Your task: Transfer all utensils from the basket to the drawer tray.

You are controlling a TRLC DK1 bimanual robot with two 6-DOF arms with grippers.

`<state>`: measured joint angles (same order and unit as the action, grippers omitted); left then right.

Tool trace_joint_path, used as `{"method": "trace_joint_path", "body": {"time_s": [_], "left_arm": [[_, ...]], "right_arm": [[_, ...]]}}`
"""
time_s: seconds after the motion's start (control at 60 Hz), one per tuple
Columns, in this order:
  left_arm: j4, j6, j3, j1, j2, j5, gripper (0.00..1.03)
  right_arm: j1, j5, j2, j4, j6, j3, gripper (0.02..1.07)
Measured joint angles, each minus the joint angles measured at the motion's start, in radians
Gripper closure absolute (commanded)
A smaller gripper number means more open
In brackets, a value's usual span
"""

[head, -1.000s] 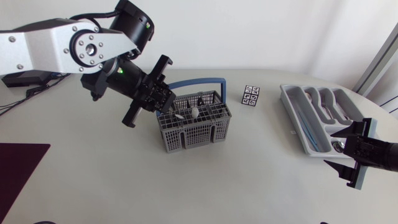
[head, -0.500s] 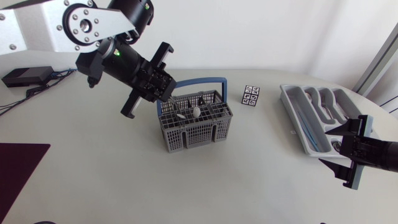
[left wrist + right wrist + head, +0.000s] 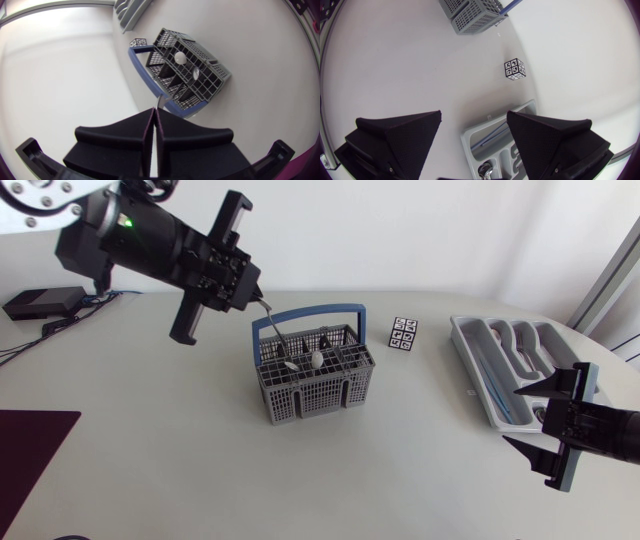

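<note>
- Pale round table [image 3: 150, 470] under a white wall carries everything.
- Drawer tray [image 3: 466, 358] sits at the table's right side, well apart from the basket. Something slim and blue lies in one of its long compartments.
- Grey wire basket [image 3: 310, 395] with a blue handle stands near the middle. A pale spoon head [image 3: 314, 359] and dark handles poke up from its cells.
- Left gripper [image 3: 252, 292] hangs above the basket's left end, fingers pressed together on the top of a slim metal utensil [image 3: 277, 338].
- Right gripper [image 3: 514, 416] hovers just beside the tray's near end, fingers wide apart and holding nothing.
- Small marker cube [image 3: 404, 333] lies between basket and tray.
- That utensil's long axis runs steeply down from the fingers. Its lower end is at about rim height in the basket, and I cannot tell whether it is clear of the rim.
- Judged from this, the tray lies far to the right of the held utensil. The right arm is much nearer the tray, but the left arm has the load, so it faces a long carry across the table.
</note>
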<state>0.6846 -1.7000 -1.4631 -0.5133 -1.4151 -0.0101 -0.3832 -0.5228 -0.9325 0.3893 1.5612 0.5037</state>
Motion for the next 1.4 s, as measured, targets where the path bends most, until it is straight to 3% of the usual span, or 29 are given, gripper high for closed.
{"method": "trace_joint_path", "body": {"time_s": [0.117,0.25,0.483,0.733,1.033,1.25,1.4], "left_arm": [[-0.023,0.056,0.011,-0.01,0.062,0.006,1.0],[-0.055,0.196,0.029,-0.08,0.102,0.027,1.0],[-0.1,0.592,0.03,-0.247,0.101,0.072,1.0],[-0.118,0.922,0.03,-0.352,-0.007,0.072,0.98],[-0.067,1.213,-0.032,-0.379,-0.154,0.026,0.99],[-0.026,1.373,-0.129,-0.33,-0.176,-0.093,0.99],[-0.001,1.421,-0.154,-0.305,-0.177,-0.121,0.99]], "right_arm": [[0.041,0.0,0.045,0.005,-0.082,0.0,0.12],[0.098,-0.005,0.068,0.012,-0.216,0.009,0.12],[0.214,-0.005,0.139,0.012,-0.494,0.062,0.13],[0.434,0.053,0.199,-0.002,-0.756,0.101,0.14],[0.834,0.362,0.188,-0.147,-0.93,0.104,0.33],[0.959,0.485,0.119,-0.243,-0.96,0.104,0.61],[0.989,0.541,0.083,-0.307,-0.967,0.103,0.76]]}}
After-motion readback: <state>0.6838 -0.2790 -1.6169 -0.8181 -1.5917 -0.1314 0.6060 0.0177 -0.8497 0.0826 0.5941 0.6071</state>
